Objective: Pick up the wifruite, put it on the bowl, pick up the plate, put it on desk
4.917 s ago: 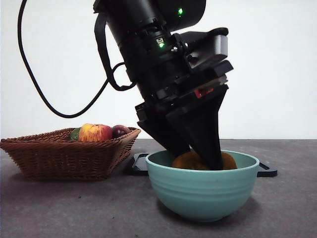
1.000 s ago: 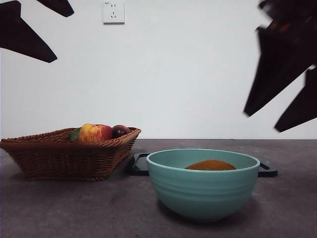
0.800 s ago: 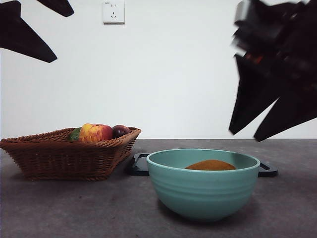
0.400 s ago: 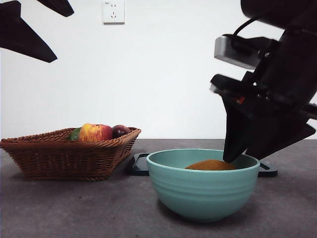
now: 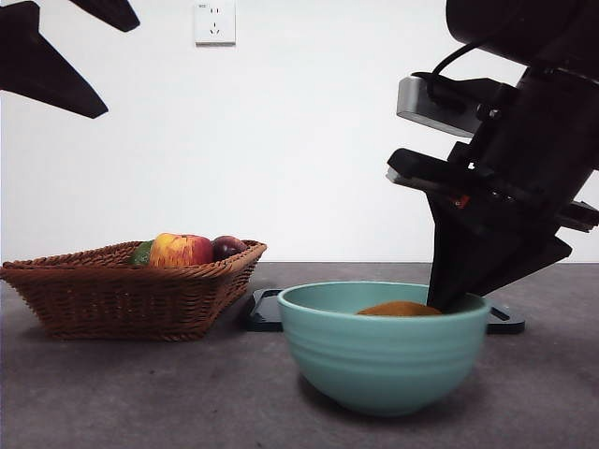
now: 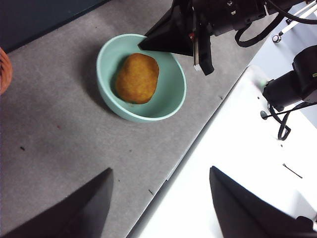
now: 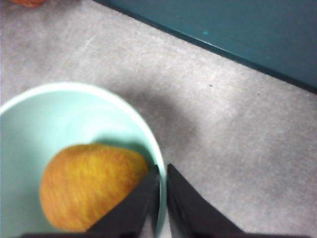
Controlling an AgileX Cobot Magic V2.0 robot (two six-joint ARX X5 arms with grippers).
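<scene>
The wifruite (image 5: pixel 398 309), a small orange-brown fruit, lies inside the teal-green bowl (image 5: pixel 384 360) on the desk (image 5: pixel 140 393). My right gripper (image 5: pixel 447 301) reaches down at the bowl's right side. In the right wrist view that gripper (image 7: pixel 162 171) is shut on the bowl's pale rim (image 7: pixel 59 89), one jaw inside next to the wifruite (image 7: pixel 89 186) and one outside. My left gripper (image 6: pixel 161 169) hangs open high above the table, looking down on the bowl (image 6: pixel 106 49) and the wifruite (image 6: pixel 137 78). The left gripper (image 5: pixel 117 65) shows as black tips at the top left. A plate as such is not in view.
A brown wicker basket (image 5: pixel 112 299) with a red-yellow apple (image 5: pixel 180 250) and a dark purple fruit (image 5: pixel 227 247) stands at the left. A flat black tray (image 5: pixel 265 311) lies just behind the bowl. A wall socket (image 5: pixel 214 21) is on the back wall.
The right gripper has come down from the upper right onto the bowl's right rim and shut on it. The bowl has shifted slightly. The left gripper has moved up and away from the bowl.
</scene>
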